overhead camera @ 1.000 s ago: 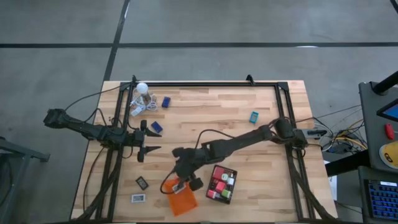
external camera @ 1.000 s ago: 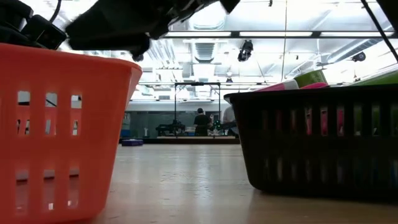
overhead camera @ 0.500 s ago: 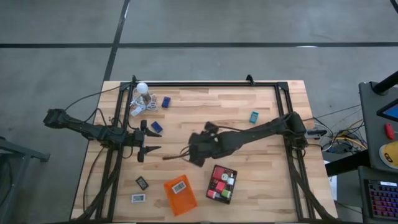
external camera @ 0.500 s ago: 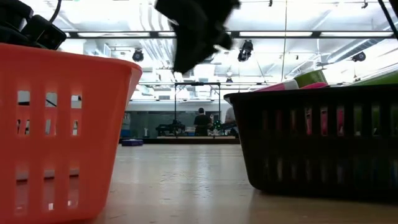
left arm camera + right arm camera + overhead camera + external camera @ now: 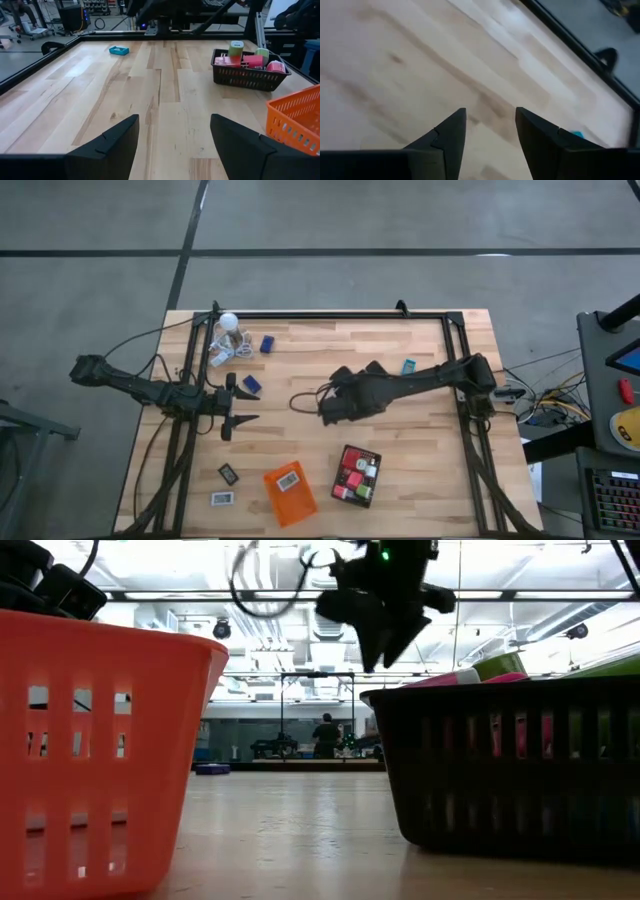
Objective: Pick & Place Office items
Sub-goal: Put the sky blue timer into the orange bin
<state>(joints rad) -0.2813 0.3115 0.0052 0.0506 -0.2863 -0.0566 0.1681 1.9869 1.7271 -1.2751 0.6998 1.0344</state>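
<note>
A white label-faced rectangular item is seen lying in the orange slotted plastic basket near the front edge of the wooden tabletop. Just beside it, the black slotted plastic basket is filled with pink, red and green pieces. The high view shows the rest of the office items: two small black-and-white rectangles at the front-left corner, two dark blue blocks and a white cluster with a round white ball near the back-left corner, and a teal box toward the right edge.

The teal box is shown again by the left wrist view, far across the boards, with the black basket and a corner of the orange basket nearer.

The right gripper is held above the middle of the tabletop, well apart from both baskets; its fingers are parted with nothing between them, a fact given by the right wrist view. In the low view the same gripper hangs high over the black basket's rim.

The left gripper waits at the left edge, its fingers spread wide and empty.
</note>
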